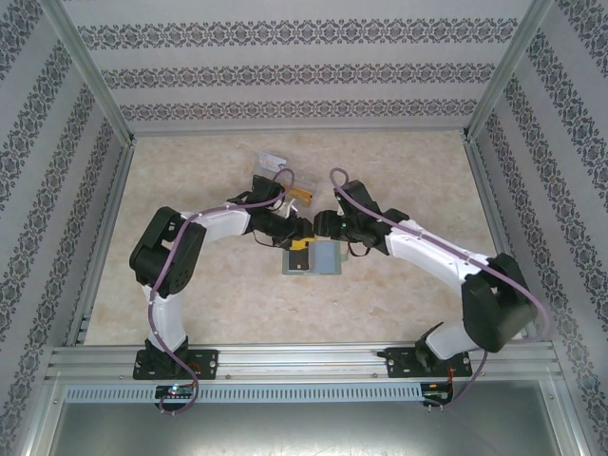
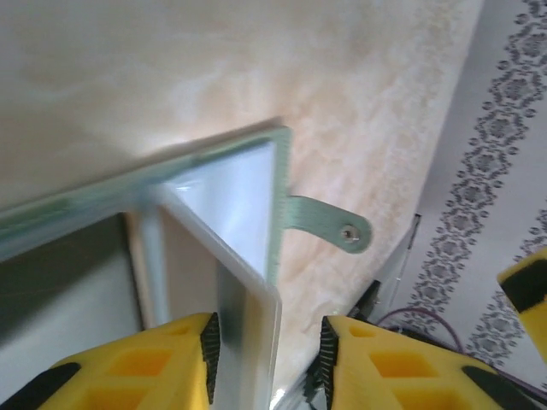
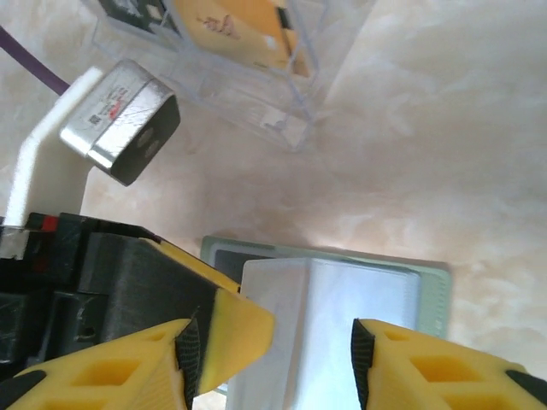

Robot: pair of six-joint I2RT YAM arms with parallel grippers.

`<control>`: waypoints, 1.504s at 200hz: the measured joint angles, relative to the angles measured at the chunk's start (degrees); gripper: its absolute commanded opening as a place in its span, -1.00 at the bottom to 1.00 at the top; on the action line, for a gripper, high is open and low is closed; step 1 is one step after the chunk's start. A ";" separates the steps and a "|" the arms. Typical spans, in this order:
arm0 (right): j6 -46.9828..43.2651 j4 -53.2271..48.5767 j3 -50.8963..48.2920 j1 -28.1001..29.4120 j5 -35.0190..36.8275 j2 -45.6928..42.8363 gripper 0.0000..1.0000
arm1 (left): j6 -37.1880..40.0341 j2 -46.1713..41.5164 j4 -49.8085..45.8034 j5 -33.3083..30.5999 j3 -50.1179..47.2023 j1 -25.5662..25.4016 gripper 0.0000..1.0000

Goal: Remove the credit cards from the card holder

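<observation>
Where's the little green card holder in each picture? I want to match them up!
Top external: the card holder lies flat in the middle of the table.
Left wrist: it fills the lower left, very close, with its round tab sticking out to the right.
Right wrist: low in the middle, its green rim on the right.
Shared landmark: the beige marbled table under it.
</observation>
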 measured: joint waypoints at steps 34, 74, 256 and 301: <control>0.83 0.28 -4.61 -1.46 2.56 -4.50 0.02 | -2.51 0.00 4.52 2.29 -0.04 -1.66 -0.26; 0.63 0.46 -6.75 -1.51 3.56 -7.54 -0.29 | -2.45 0.11 3.63 1.40 0.07 -1.73 -0.43; 0.83 -2.89 -1.73 3.41 4.07 11.78 -0.51 | 1.90 -0.72 -6.47 -9.46 0.17 -1.31 -0.47; 0.81 -2.89 -0.55 3.41 4.00 14.34 -0.49 | 1.90 0.39 -6.49 -9.05 0.46 -1.38 -0.47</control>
